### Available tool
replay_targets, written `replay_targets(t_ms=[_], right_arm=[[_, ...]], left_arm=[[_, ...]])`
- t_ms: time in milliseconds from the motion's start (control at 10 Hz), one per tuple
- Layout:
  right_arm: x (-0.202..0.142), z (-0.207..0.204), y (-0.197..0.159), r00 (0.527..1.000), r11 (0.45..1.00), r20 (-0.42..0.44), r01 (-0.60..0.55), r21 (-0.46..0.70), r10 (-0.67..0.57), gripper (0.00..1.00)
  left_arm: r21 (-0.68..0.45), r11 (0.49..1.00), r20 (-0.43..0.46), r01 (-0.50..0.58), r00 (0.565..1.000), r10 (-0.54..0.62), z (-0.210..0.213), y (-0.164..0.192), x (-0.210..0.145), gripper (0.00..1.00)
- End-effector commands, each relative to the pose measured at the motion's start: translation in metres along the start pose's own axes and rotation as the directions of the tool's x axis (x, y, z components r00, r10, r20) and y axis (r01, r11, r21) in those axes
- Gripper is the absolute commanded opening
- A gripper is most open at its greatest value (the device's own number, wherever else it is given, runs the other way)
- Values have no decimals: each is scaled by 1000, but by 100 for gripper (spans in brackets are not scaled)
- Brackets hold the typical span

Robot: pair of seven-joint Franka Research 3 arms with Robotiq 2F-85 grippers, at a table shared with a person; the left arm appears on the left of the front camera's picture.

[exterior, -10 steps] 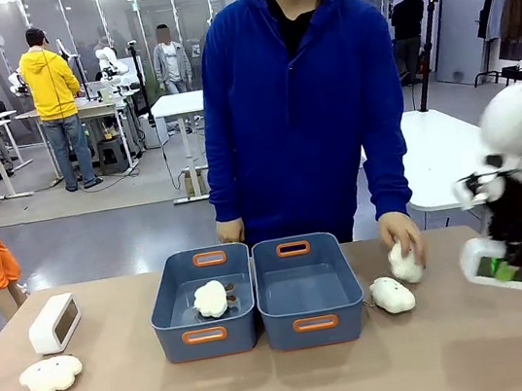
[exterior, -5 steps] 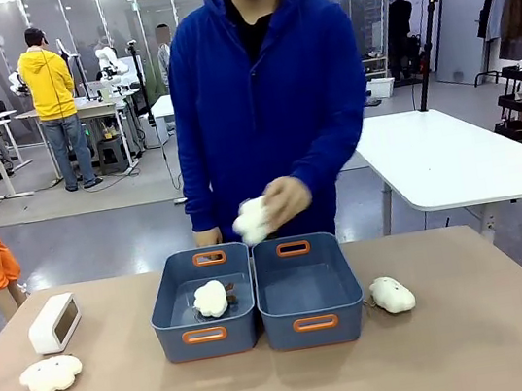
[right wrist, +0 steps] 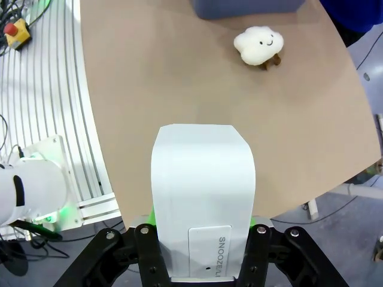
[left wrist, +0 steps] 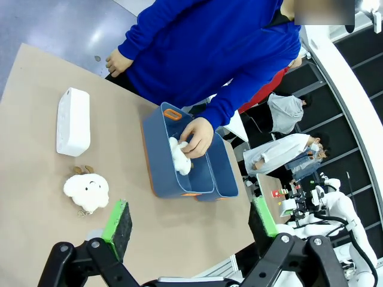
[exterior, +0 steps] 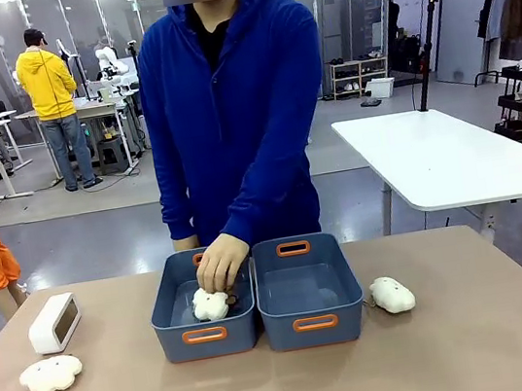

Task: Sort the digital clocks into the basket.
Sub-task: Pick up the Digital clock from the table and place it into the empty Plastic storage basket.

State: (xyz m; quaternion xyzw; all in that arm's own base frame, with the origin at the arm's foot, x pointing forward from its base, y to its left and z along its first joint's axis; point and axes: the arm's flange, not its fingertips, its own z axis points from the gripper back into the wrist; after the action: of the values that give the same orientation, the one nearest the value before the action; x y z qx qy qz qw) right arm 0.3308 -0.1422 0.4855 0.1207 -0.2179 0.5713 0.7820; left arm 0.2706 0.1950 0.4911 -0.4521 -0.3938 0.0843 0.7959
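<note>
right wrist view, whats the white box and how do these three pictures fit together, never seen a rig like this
That camera sits on the robot's right arm, looking along its jaws, which are shut on a digital clock. The left wrist view does the same on the other arm; its jaws stand open. The front view looks across the table at a person whose hand rests on a cloud plush in one of two blue baskets. A second clock and two more plush clouds lie on the table.

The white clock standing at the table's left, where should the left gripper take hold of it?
Probably from above, at mid-length, closing across screen face and back: the clock stands upright on a long edge and is thinnest that way.
</note>
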Motion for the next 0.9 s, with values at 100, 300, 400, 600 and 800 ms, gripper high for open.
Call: replay_targets(t_ms=[100,300,400,600,800], right_arm=[[33,-3,15,999,998,-49,-1,-64,-2,0],[70,-6,28,996,995,-82,-49,-90,42,0],[96,-9,37,992,988,-102,-85,-131,71,0],[159,-27,52,981,974,-135,-163,-159,142,0],[228,-61,64,960,955,-156,-256,-151,232,0]], left_arm=[[-17,1000,0,3,1000,-3,-1,-1,1,100],[-17,1000,0,3,1000,-3,-1,-1,1,100],[-17,1000,0,3,1000,-3,-1,-1,1,100],[-17,1000,0,3,1000,-3,-1,-1,1,100],[-17,1000,0,3,1000,-3,-1,-1,1,100]])
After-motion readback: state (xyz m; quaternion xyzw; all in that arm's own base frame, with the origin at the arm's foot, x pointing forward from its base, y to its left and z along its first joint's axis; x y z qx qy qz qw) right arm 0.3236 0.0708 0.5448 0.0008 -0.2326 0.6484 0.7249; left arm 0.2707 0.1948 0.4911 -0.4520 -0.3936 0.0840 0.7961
